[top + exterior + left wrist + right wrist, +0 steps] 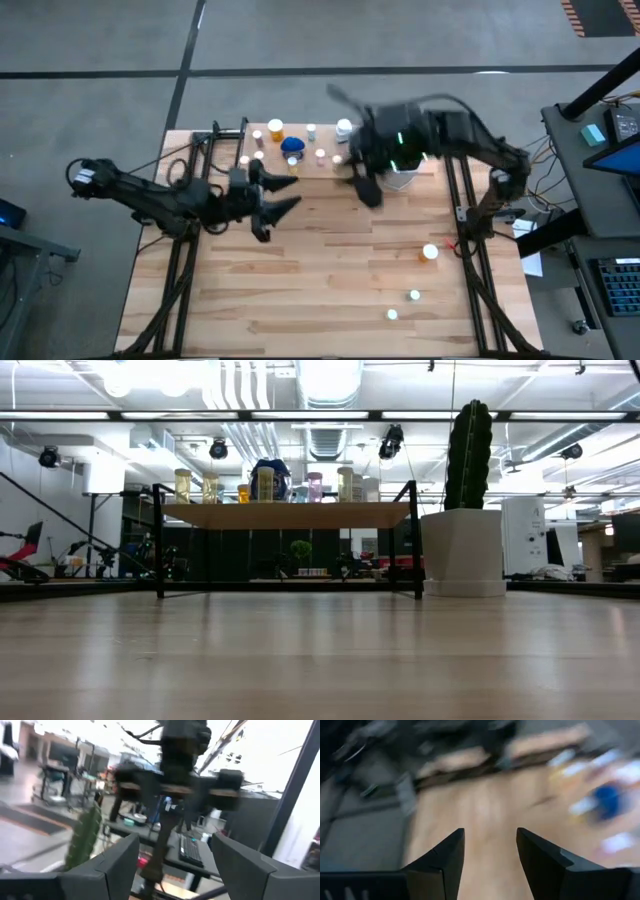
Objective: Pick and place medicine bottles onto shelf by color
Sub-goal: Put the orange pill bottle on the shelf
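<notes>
A: Okay, nearest edge first. Three small white-capped bottles (414, 295) lie loose on the slatted light-wood tabletop (320, 280), right side; the one nearest the right arm's frame looks orange-bodied (430, 252).

B: Grippers?

A: Left gripper (285, 194) sits mid-table, left of centre, high above the table, fingers spread wide, nothing between them. The left wrist view confirms it: both dark fingers (112, 865) apart, gap empty, looking at the other arm.

B: Right one?

A: Right gripper (366, 189) hangs tilted down over the table just in front of the shelf, blurred. In the right wrist view its fingers (447, 855) stand apart with bare wood between them. Not holding anything.

B: Shelf status?

A: Low light-wood shelf on thin black legs (290, 515) stands at the far edge. Bottles are lined up on it: amber ones (183, 484) toward the left, a larger blue bottle (268, 477) near the middle, pale and white ones (345, 482) to its right. Exact count can't be read.

B: Anything else back there?

A: White pot holding a tall green cactus (468, 510), on the table beside the shelf's right end, partly hidden under the right arm in the high view.
</notes>
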Robot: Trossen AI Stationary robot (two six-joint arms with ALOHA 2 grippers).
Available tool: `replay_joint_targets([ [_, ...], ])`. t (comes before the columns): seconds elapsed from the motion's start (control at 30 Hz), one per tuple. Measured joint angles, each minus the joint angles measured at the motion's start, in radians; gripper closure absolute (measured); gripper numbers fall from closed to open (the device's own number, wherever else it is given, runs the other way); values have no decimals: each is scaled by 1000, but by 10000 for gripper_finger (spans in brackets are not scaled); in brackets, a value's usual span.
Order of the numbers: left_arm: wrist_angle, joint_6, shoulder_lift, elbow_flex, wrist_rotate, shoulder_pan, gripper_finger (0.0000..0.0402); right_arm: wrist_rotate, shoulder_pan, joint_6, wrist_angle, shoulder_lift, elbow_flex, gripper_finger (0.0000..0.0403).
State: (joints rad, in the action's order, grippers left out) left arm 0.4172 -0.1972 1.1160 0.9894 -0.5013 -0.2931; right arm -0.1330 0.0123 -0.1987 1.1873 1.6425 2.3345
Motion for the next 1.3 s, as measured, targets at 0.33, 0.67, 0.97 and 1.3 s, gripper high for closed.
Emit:
replay_joint_targets([
  [0.33,1,-81,95,66,3,-35,169,34,-391,-584,285,-89,-150,234],
  [0.67,37,-85,77,109,2,-36,169,205,-648,-1031,382,-231,-564,247],
  [0.97,105,-104,74,130,-1,-36,169,207,-627,-1284,346,-422,-985,193],
  [1.3,96,-217,77,109,-1,-36,169,197,-616,-1466,153,-488,-1293,103],
])
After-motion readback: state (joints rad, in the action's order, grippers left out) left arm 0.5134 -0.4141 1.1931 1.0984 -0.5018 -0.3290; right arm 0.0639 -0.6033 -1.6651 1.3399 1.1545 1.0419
